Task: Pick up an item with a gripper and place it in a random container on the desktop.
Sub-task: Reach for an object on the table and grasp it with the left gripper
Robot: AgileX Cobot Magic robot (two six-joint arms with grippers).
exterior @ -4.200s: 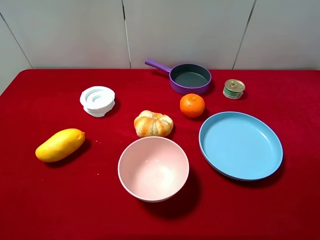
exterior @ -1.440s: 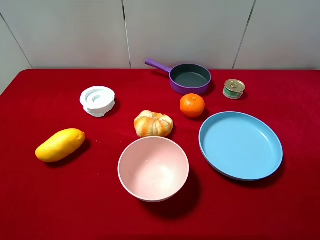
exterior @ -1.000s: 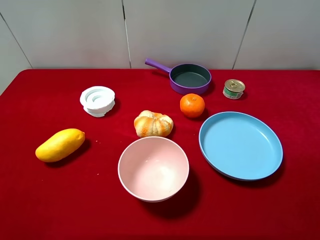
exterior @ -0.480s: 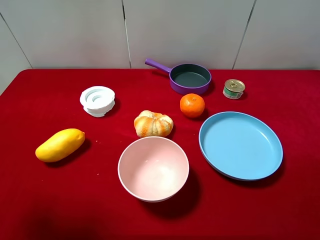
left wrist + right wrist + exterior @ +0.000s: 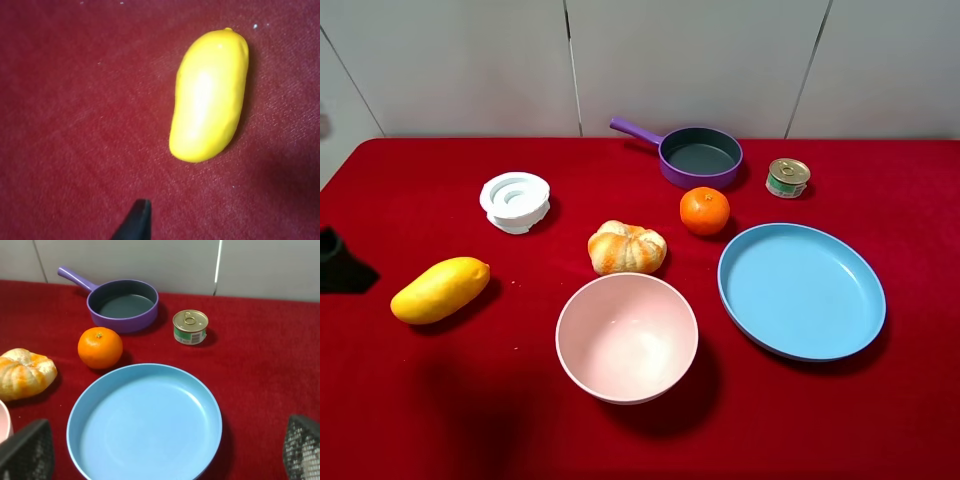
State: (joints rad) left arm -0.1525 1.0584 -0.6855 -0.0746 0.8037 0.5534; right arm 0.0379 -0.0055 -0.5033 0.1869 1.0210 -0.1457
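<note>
The yellow mango (image 5: pixel 440 290) lies on the red cloth at the left; the left wrist view (image 5: pixel 210 95) shows it close below the camera. My left gripper (image 5: pixel 340 262) is a dark shape at the left edge, just left of the mango and apart from it. Only one black fingertip (image 5: pixel 136 222) shows in the left wrist view, so its opening cannot be told. The light-blue plate (image 5: pixel 802 290) is empty at the right and also shows in the right wrist view (image 5: pixel 145 385). My right gripper (image 5: pixel 165 440) is open and empty, high above the table in front of the plate.
A pink bowl (image 5: pixel 627 337) stands front centre, a bread roll (image 5: pixel 626 248) behind it. A tangerine (image 5: pixel 705 211), purple pan (image 5: pixel 700 156) and small tin can (image 5: pixel 787 177) stand at the back right. A white round object (image 5: pixel 515 201) is back left.
My left gripper has come into the exterior view at the left edge beside the mango, and a shadow has spread on the cloth at the front left. Nothing on the table has moved.
</note>
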